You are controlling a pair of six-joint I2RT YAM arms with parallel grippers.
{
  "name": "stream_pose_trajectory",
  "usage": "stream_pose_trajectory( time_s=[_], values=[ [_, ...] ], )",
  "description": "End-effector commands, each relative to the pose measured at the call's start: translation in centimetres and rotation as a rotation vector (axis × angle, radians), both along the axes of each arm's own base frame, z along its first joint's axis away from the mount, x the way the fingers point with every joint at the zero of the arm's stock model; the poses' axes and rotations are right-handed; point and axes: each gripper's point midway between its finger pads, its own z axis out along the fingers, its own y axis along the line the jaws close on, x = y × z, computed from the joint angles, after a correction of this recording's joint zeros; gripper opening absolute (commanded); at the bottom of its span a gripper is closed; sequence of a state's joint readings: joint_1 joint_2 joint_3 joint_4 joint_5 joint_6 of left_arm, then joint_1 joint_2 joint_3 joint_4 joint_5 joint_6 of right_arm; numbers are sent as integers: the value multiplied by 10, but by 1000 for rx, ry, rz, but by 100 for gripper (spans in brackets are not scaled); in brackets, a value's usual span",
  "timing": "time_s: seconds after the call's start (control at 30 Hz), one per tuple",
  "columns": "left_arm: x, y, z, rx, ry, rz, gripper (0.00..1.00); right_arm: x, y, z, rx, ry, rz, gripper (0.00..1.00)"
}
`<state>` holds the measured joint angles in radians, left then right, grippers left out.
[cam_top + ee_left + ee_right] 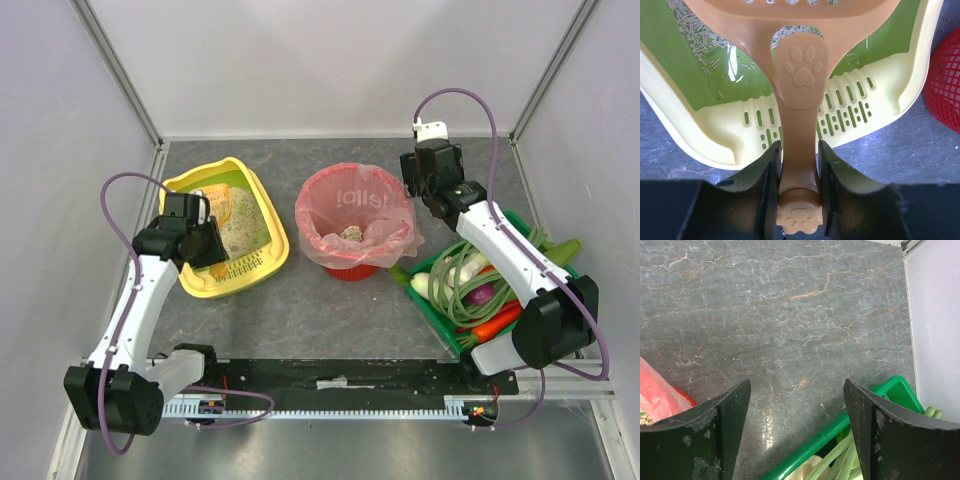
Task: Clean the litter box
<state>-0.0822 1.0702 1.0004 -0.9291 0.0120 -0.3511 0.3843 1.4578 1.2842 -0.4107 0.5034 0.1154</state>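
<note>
The yellow litter box (262, 268) with green inner walls and beige litter sits at the left of the table; its slotted rim (850, 112) faces my left arm. My left gripper (799, 150) is shut on the handle of an orange slotted litter scoop (800, 75), whose head reaches over the litter; the scoop also shows in the top view (218, 200). My right gripper (797, 390) is open and empty, held above bare table behind the red bin and the green tray; in the top view it is at the back right (420, 180).
A round red bin with a pink bag (352, 222) stands mid-table with a clump inside; its red mesh wall shows in the left wrist view (942, 82). A green tray of vegetables (478, 285) lies at the right, its rim in the right wrist view (840, 432). Walls enclose the table.
</note>
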Motion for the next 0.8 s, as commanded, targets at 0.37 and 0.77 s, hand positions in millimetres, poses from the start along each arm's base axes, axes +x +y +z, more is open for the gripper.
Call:
stream_pose_trajectory(
  time_s=[0.37,0.77],
  values=[
    [1,-28,20,-116,-115,-138,2,1,-5,15,5,-68,-24,83],
    [-35,-10,16,-17,42,-144,2,-1,-5,15,4,-73,-24,83]
  ],
)
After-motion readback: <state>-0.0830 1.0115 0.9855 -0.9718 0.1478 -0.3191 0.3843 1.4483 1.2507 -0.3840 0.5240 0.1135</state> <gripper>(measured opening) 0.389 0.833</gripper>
